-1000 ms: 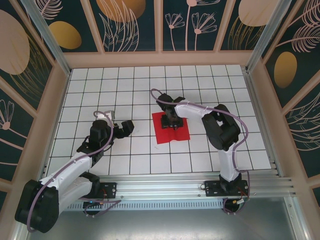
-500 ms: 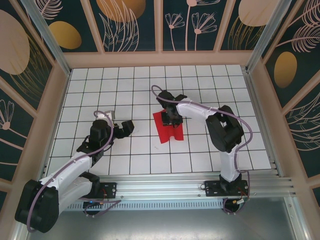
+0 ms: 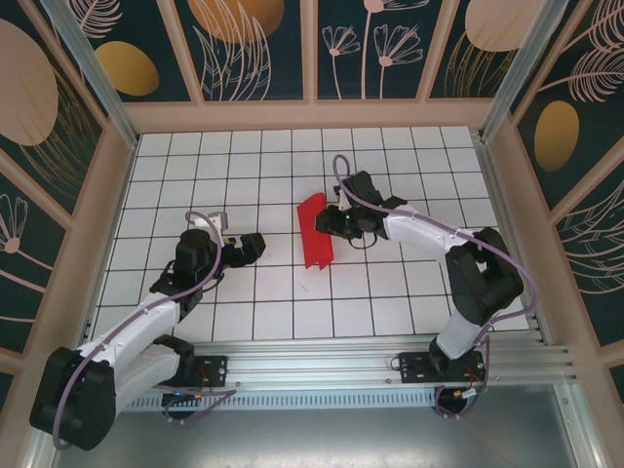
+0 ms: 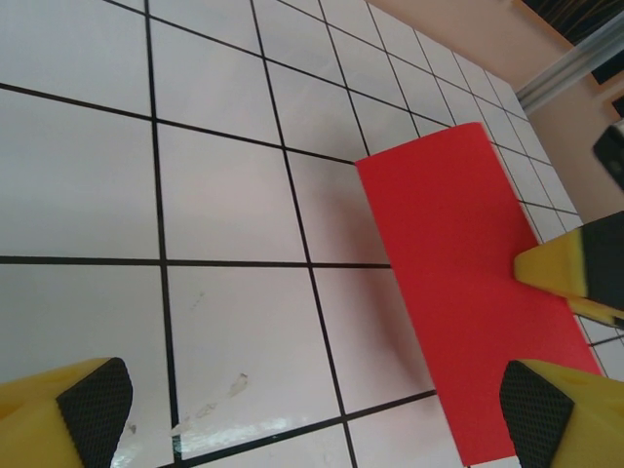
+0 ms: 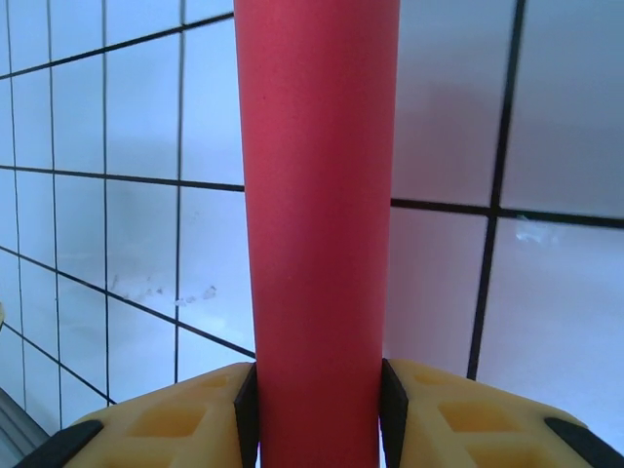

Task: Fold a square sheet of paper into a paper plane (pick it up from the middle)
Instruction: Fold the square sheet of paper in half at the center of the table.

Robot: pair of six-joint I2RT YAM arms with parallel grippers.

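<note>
Right pincer point(image 3: 333, 222) clamped on the square sheet of paper point(image 3: 314, 232) — sheet bowed into a curve, held near the centre of the white gridded desk point(image 3: 244, 166). Left pincer point(image 3: 246, 248) spread wide, empty, near the sheet's left side — leaf-patterned panels point(image 3: 253, 49) enclose the desk

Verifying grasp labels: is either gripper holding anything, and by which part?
The right gripper holds the red sheet of paper, pinched around its middle so it bows into a narrow fold. The left gripper is open and holds nothing.
</note>
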